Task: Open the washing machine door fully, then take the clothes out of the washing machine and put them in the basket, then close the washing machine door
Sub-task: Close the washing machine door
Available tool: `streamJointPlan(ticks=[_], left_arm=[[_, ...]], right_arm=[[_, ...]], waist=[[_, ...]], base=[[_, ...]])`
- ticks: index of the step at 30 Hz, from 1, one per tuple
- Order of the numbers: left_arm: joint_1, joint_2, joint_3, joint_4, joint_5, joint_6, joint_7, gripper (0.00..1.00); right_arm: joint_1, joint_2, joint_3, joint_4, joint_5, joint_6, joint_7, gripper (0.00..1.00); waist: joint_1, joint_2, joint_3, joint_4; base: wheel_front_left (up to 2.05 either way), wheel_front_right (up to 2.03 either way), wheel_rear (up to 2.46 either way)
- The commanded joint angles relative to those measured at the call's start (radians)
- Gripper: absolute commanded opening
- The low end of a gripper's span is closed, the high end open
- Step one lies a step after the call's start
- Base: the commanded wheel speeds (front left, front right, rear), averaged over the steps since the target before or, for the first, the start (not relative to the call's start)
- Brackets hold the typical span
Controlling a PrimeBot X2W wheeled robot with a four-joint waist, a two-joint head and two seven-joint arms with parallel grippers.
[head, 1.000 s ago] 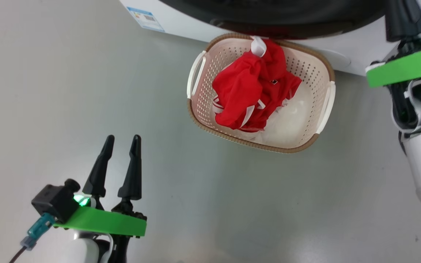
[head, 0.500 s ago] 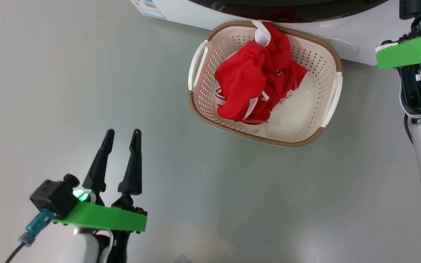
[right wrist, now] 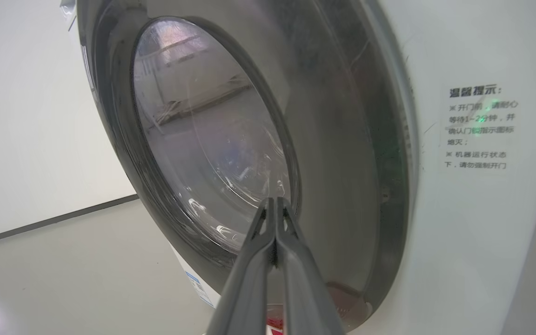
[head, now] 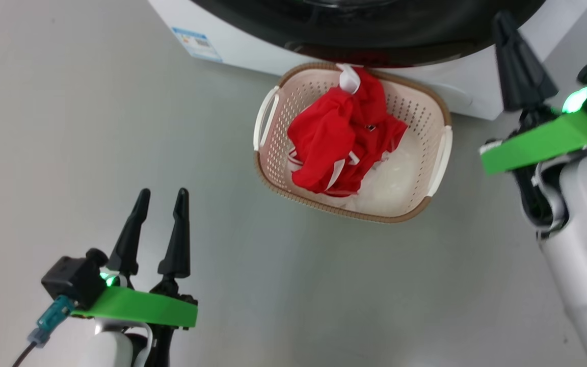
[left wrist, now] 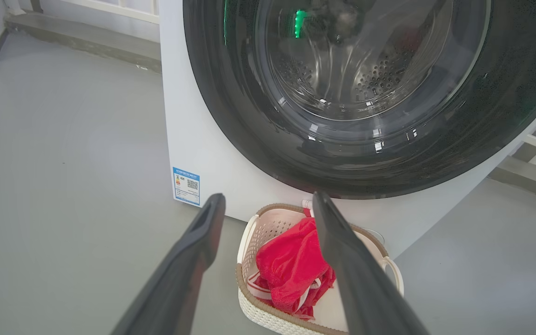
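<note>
1. The left pincer (head: 163, 193) is low on the left, over the floor (head: 69, 153). Its two fingers are spread apart and hold nothing. It is well apart from the door.
2. A blue label (head: 196, 44) sits low on the white machine (head: 252, 46). It has a small square code, but its words are too small to read.
3. The basket (head: 279, 142) stands on the floor, just in front of the machine. The red clothes (head: 324, 142) lie inside it.
4. The door (head: 375, 35) is round, so it has no long side. It looks pushed in against the machine. I cannot tell if it has clicked shut.
5. The right pincer (head: 503, 25) is pressed tight together and holds nothing. It is the nearer one, and the door lies straight ahead of its tip. I cannot tell if they touch.
6. A sticker (right wrist: 477, 128) to the right of the door has Chinese words that start "温馨提示".
</note>
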Motion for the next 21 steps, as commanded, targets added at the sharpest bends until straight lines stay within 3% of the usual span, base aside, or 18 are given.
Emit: streamJointPlan(ticks=[1, 3, 4, 5, 6, 7, 8, 21], left_arm=[[0.025, 0.023, 0.045, -0.014, 0.019, -0.006, -0.005, 1.00], [0.035, 0.023, 0.055, -0.009, 0.032, -0.008, -0.005, 1.00], [0.041, 0.023, 0.059, -0.007, 0.039, -0.009, -0.005, 1.00], [0.047, 0.023, 0.064, -0.005, 0.045, -0.010, -0.005, 1.00], [0.053, 0.023, 0.068, -0.003, 0.051, -0.011, -0.005, 1.00], [0.059, 0.023, 0.073, -0.001, 0.057, -0.012, -0.005, 1.00], [0.064, 0.023, 0.077, 0.001, 0.063, -0.012, -0.005, 1.00], [0.100, 0.023, 0.105, 0.006, 0.117, -0.015, -0.005, 1.00]], right_arm=[[0.045, 0.018, 0.019, -0.036, 0.004, -0.001, -0.006, 0.00], [0.082, 0.024, 0.019, -0.045, 0.005, -0.001, -0.006, 0.01], [0.100, 0.027, 0.019, -0.050, 0.007, -0.001, -0.006, 0.12], [0.119, 0.031, 0.016, -0.054, 0.008, -0.001, -0.006, 0.33], [0.138, 0.033, 0.018, -0.058, 0.007, -0.001, -0.006, 0.45], [0.156, 0.036, 0.019, -0.062, 0.008, -0.001, -0.006, 0.81], [0.174, 0.039, 0.018, -0.066, 0.010, -0.001, -0.006, 1.00], [0.361, 0.043, -0.009, -0.101, 0.012, -0.001, -0.006, 1.00]], waist=[[0.0000, 0.0000, -0.039, -0.026], [0.0000, 0.0000, -0.061, -0.037], [0.0000, 0.0000, -0.072, -0.043], [0.0000, 0.0000, -0.082, -0.049], [0.0000, 0.0000, -0.092, -0.055], [0.0000, 0.0000, -0.102, -0.062], [0.0000, 0.0000, -0.112, -0.068], [0.0000, 0.0000, -0.188, -0.127]], base=[[0.00, 0.00, 0.00], [0.00, 0.00, 0.00], [0.00, 0.00, 0.00], [0.00, 0.00, 0.00], [0.00, 0.00, 0.00], [0.00, 0.00, 0.00], [0.00, 0.00, 0.00], [0.00, 0.00, 0.00]])
